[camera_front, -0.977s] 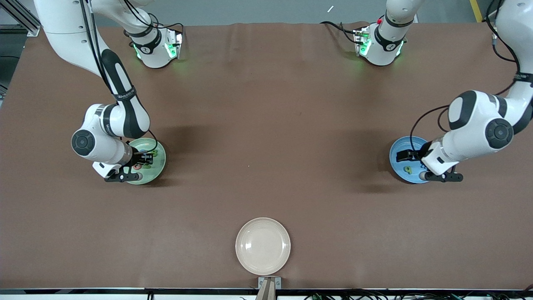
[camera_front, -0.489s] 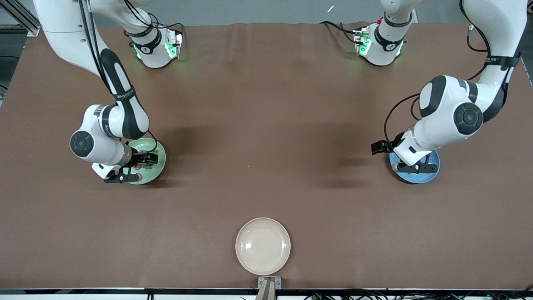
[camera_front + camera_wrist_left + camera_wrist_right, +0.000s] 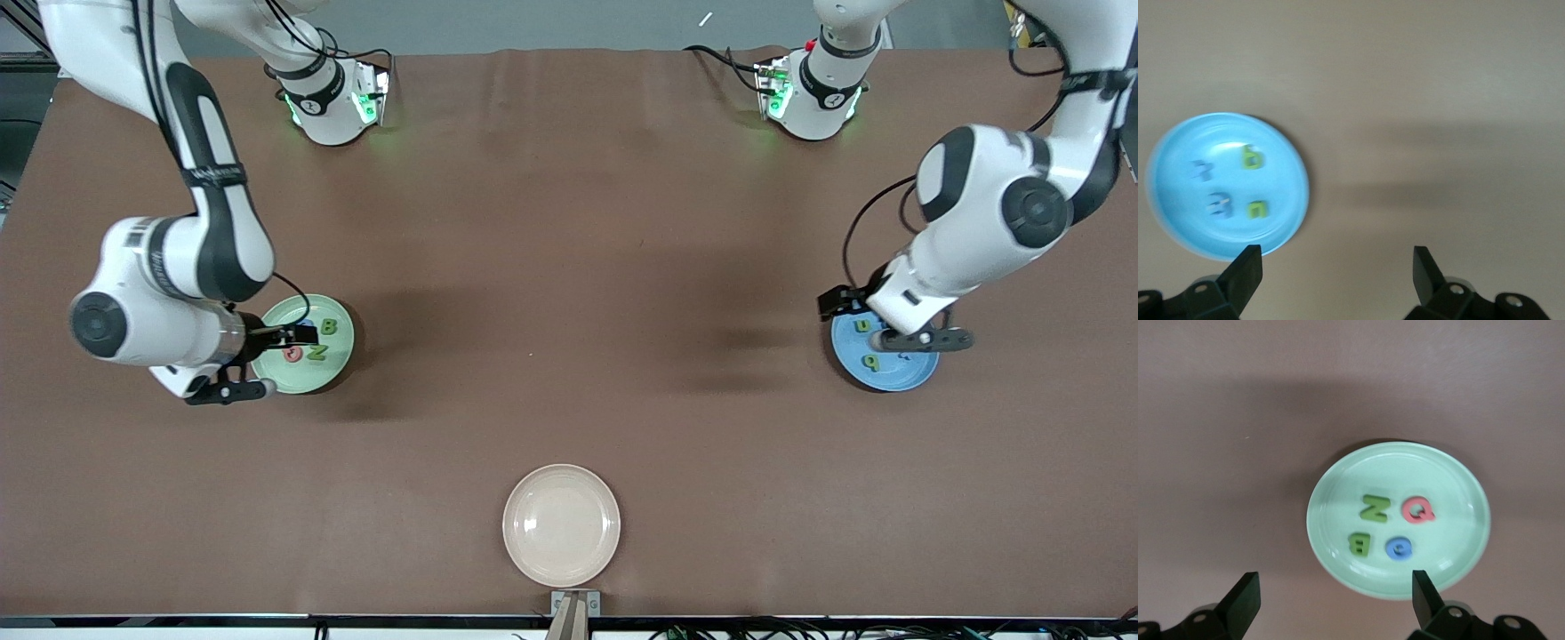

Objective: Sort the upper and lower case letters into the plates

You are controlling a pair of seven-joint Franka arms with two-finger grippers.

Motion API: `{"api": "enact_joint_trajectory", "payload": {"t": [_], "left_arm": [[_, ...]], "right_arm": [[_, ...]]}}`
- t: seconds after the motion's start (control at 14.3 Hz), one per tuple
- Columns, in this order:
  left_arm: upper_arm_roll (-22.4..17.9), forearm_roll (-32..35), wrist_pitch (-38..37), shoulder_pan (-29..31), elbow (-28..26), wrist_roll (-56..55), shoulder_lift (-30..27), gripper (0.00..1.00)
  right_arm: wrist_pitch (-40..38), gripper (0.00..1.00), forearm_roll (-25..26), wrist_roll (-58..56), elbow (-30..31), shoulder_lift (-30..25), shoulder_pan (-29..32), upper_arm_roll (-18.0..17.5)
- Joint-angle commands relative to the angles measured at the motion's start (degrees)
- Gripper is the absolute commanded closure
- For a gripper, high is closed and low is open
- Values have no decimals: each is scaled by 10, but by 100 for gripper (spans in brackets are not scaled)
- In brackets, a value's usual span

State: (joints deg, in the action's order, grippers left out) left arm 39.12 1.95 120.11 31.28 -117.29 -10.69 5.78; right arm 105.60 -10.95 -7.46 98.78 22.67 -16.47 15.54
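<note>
Sorting looks complete, judged from how things lie: the green plate point(image 3: 1399, 519), toward the right arm's end of the table, holds four capitals, a green N point(image 3: 1374, 509), a red Q point(image 3: 1418, 510), a green B point(image 3: 1359, 543) and a blue letter point(image 3: 1398, 549) that reads as G or Q, I cannot tell which. The blue plate point(image 3: 1226, 185), toward the left arm's end, holds four small letters, two green point(image 3: 1252, 158) and two blue point(image 3: 1217, 205), blurred but lower-case in shape. No letter shows loose on the table point(image 3: 569, 267), so nothing seems left but to pull the arms clear. The beige plate point(image 3: 561, 524), nearest the front camera, holds nothing. Right gripper point(image 3: 1331, 600) hangs above the table just beside the green plate, fingers point(image 3: 1245, 595) spread wide and empty. Left gripper point(image 3: 1337, 273) hangs over the edge of the blue plate, fingers point(image 3: 1247, 269) likewise wide and empty. Against the frame a second ago: the right gripper was low in the green plate among the letters and has since let go and risen, uncovering B, N and Q; the left arm has lifted too, its wrist now higher above the blue plate. Plates unmoved.
</note>
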Motion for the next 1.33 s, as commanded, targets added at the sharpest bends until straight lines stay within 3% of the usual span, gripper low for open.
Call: {"api": "enact_joint_trajectory", "payload": {"t": [0.0,0.21,0.49,0.7,1.26], "left_arm": [[-7,-13,-64,31,20,40,-69,1],[-30,-18,-130,36,78,73,-84,1],[-68,-47,-241,36,199,88,-83,1],[-74,-56,-308,39,275,103,-82,1],[-69,-60,-324,33,310,96,-73,0]], "right_arm": [[-90,0,34,11,-94,2,10,4],[-142,0,44,13,-168,4,32,6],[-159,0,53,10,-213,3,79,7],[-160,0,66,5,-235,3,107,6],[-168,0,64,5,-266,3,108,6]]}}
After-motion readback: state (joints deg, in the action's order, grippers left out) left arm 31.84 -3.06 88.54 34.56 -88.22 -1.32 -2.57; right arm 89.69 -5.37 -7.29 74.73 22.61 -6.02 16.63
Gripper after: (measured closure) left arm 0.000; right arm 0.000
